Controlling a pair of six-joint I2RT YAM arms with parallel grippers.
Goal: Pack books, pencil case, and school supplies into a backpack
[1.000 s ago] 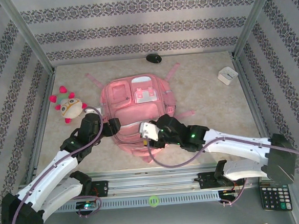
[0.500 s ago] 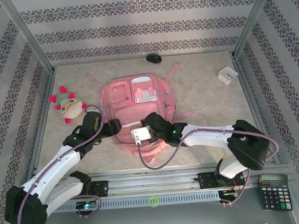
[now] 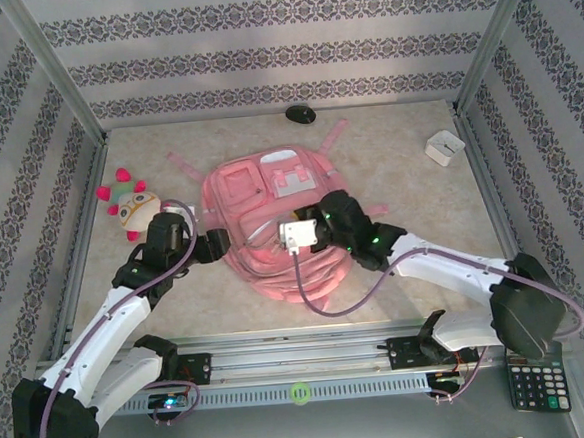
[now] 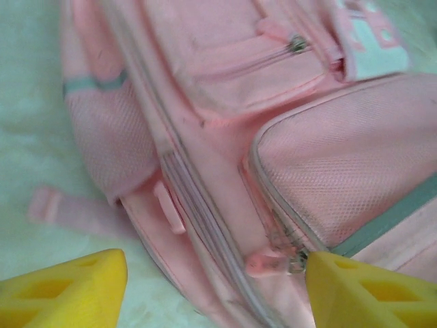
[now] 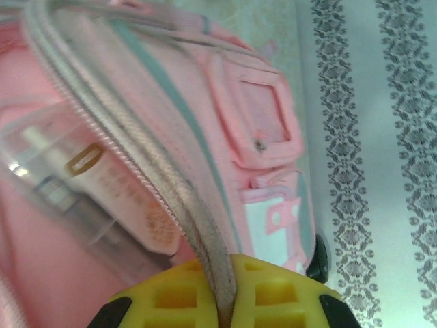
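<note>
The pink backpack [image 3: 270, 195] lies tilted in the middle of the table. My right gripper [image 3: 318, 225] sits over its near right part, shut on the grey zipper edge [image 5: 205, 239] of the main opening and holding it up. Inside the opening shows a blurred silver-white elongated item [image 5: 65, 171] with a brownish label. My left gripper [image 3: 210, 247] is at the backpack's near left side, open, its yellow fingertips [image 4: 65, 290] astride the zipped seam, the right one close to a pink zipper pull [image 4: 268, 263]. The dark blue book, the pencil case and the pink block are hidden.
A plush toy [image 3: 134, 208] lies left of the backpack. A white square box [image 3: 444, 147] stands at the back right, a black oval object [image 3: 300, 114] at the back wall, a black calculator [image 3: 533, 383] off the table's near right. Straps [image 3: 328, 136] trail behind the backpack.
My right gripper has moved back and to the right with the zipper edge, and the backpack has turned and shifted with it. My left gripper has stayed in place at the backpack's side.
</note>
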